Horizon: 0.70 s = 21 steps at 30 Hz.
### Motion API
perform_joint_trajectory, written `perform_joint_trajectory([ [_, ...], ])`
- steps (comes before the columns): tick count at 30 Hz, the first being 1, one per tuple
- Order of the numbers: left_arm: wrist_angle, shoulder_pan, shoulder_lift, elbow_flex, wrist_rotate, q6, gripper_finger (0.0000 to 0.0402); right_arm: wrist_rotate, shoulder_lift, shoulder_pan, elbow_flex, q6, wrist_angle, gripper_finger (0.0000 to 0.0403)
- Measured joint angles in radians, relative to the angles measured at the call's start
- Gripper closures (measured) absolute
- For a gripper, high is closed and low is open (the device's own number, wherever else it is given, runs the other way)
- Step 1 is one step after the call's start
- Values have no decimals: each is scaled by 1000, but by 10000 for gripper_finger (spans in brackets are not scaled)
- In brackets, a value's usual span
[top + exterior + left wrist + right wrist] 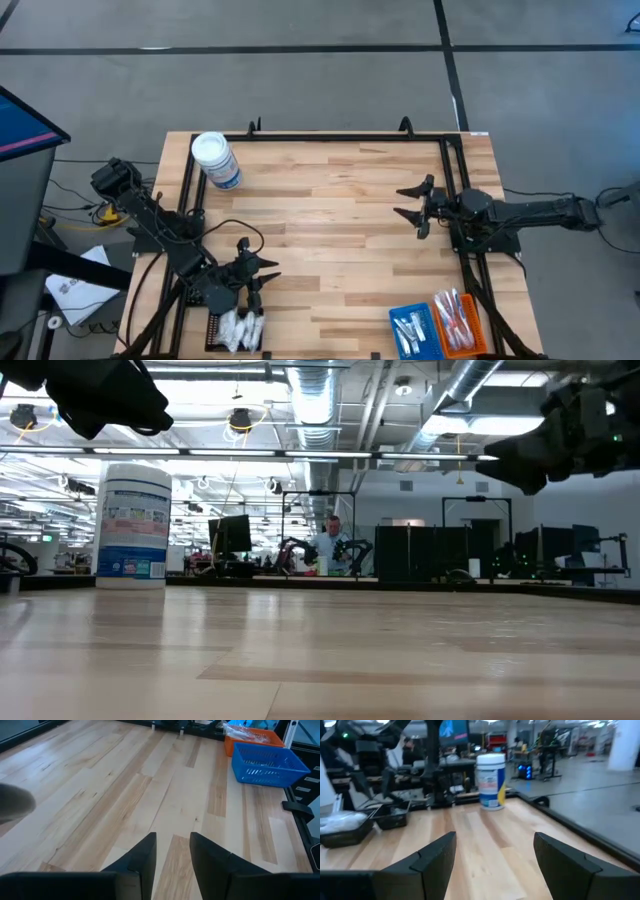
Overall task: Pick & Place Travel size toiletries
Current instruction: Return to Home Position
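1. The left gripper [172, 862] has its fingers [144, 857] parted by a narrow gap with only bare wood showing between them, so it is released and carries nothing. It hangs on the same side of the table [330, 220] as the white-lidded jar [215, 160], well away from it and near the opposite edge.
2. The right gripper [495, 857] is spread wide and is also empty. It faces the jar from across the tabletop.
3. The travel size toiletries all lie in containers.
   - White sachets [238, 328] fill a black bin [211, 330] just beyond the left gripper, as seen from the jar.
   - Silvery pieces [412, 328] sit in the blue bin [265, 767].
   - Wrapped toothbrushes [452, 318] lie in the orange bin [234, 747] touching it. Both bins are at the corner diagonally opposite the jar.
4. No loose item shows on the wood between the jar and the bins. The sorting looks finished, and what probably remains is only for the arms to settle at rest.
5. Some things are hidden or hard to make out.
   - In the high view the black bin lies just inside the picture's edge and is partly covered by the left arm.
   - A second black bin [392, 817] appears only in the right wrist view, and I cannot make out its contents.
   - The low view shows the jar but none of the bins.
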<state>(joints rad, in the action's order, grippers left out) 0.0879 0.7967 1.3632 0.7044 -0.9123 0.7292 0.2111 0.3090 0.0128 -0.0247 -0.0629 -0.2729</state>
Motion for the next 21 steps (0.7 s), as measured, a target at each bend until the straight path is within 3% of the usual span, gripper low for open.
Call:
perform_joint_trajectory([
  [11, 0, 0, 0, 0, 0, -19, 290, -4, -204, 74, 17, 21, 230, 143],
  [17, 0, 0, 0, 0, 0, -19, 288, -5, -227, 73, 17, 44, 226, 143],
  [21, -1, 0, 0, 0, 0, -19, 288, -96, -226, 61, 18, 46, 241, 143],
])
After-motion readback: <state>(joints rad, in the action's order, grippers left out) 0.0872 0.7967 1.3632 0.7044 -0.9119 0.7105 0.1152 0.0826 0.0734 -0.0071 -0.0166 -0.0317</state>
